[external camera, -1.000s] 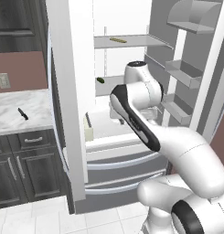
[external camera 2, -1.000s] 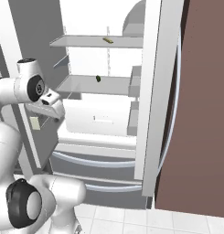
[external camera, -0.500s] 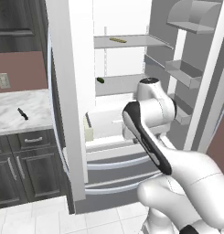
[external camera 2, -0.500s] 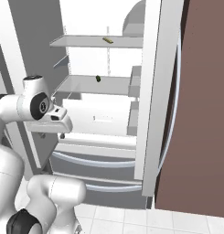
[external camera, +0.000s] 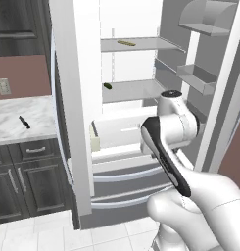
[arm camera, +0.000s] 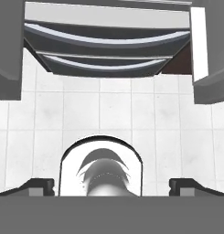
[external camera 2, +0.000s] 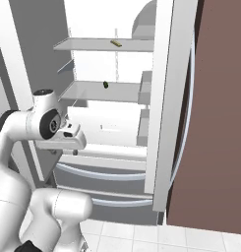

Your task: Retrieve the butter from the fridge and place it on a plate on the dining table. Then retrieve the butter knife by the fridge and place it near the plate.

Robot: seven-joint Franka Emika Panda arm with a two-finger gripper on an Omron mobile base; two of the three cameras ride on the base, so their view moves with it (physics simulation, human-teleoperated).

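The fridge (external camera: pixel 75 98) stands with both doors open. The butter (external camera: pixel 125 43), a thin pale yellow stick, lies on the top shelf, also seen as the butter (external camera 2: pixel 115 43) in the right base view. On the marble counter left of the fridge lies the small dark butter knife (external camera: pixel 24 122). My arm (external camera: pixel 170 127) is folded in front of the lower shelves, well below the butter. My gripper (arm camera: pixel 112 185) points down at the floor tiles, open with nothing between its fingers. The plate and the dining table are out of view.
A small dark green item (external camera: pixel 108 86) sits on the middle shelf. The fridge's bottom drawers (arm camera: pixel 109 41) lie ahead of the hand. The right door (external camera 2: pixel 164 98) with its bins stands close beside the arm. Dark cabinets (external camera: pixel 23 181) sit under the counter.
The arm has sunk and swung a little to the right, from shelf height down in front of the crisper drawer. The gripper has stayed open.
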